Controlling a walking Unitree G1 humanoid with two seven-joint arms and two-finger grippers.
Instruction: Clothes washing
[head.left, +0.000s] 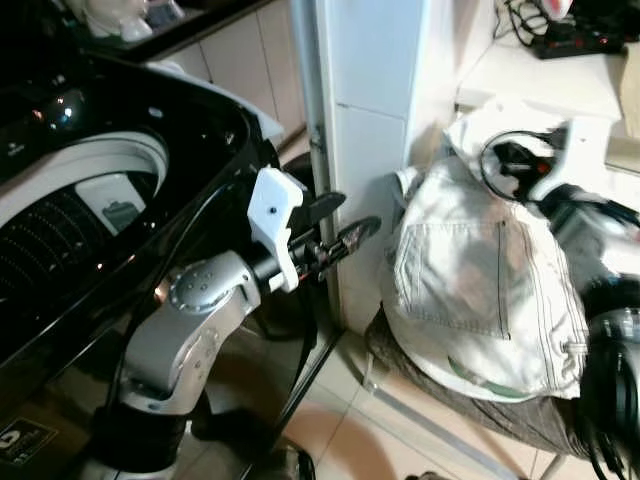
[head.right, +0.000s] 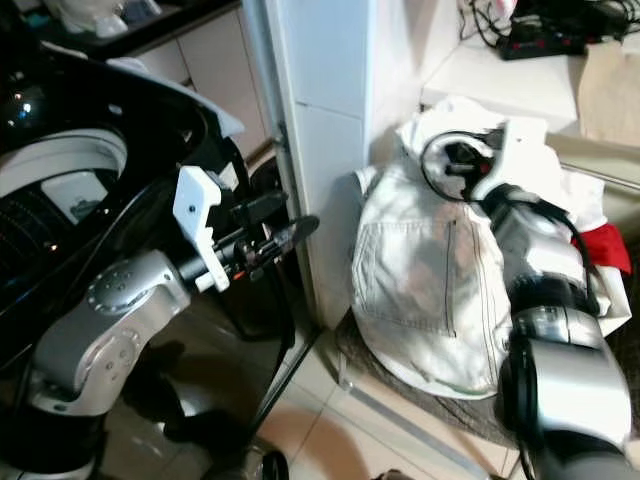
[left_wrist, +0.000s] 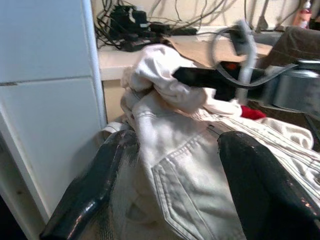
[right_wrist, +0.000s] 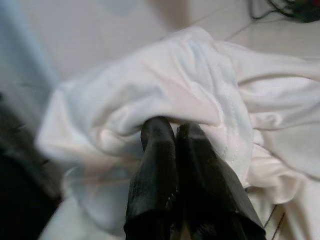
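Nearest on the left, the left arm bends at its silver elbow and reaches forward and to the right, just beside the rim of the black top-loading washing machine (head.left: 120, 190). The left gripper (head.left: 345, 222) is held in the air in front of the white pillar (head.left: 365, 150), its two black fingers spread apart and holding nothing, aimed toward the laundry.

On the right, the right arm runs from the near edge up and away, its silver forearm lying over the heap of clothes. The heap sits on a low stool or basket with a dark cloth under it; which of the two is hard to tell. On top lie pale jeans (head.left: 470, 280) with a back pocket facing up. Farther back, the right gripper (right_wrist: 175, 135) has its fingers pressed together and their tips buried in a fold of a white garment (right_wrist: 165, 85) at the far top of the heap.

The left wrist view looks across the jeans between its own wide-set fingers (left_wrist: 95, 185) and shows the right gripper's black fingers against the white cloth, with a scrap of red fabric (left_wrist: 252, 113) just beside them. It also shows a tangle of cables (left_wrist: 130, 25) on the white counter at the far side. The right wrist view gives the pinch up close.
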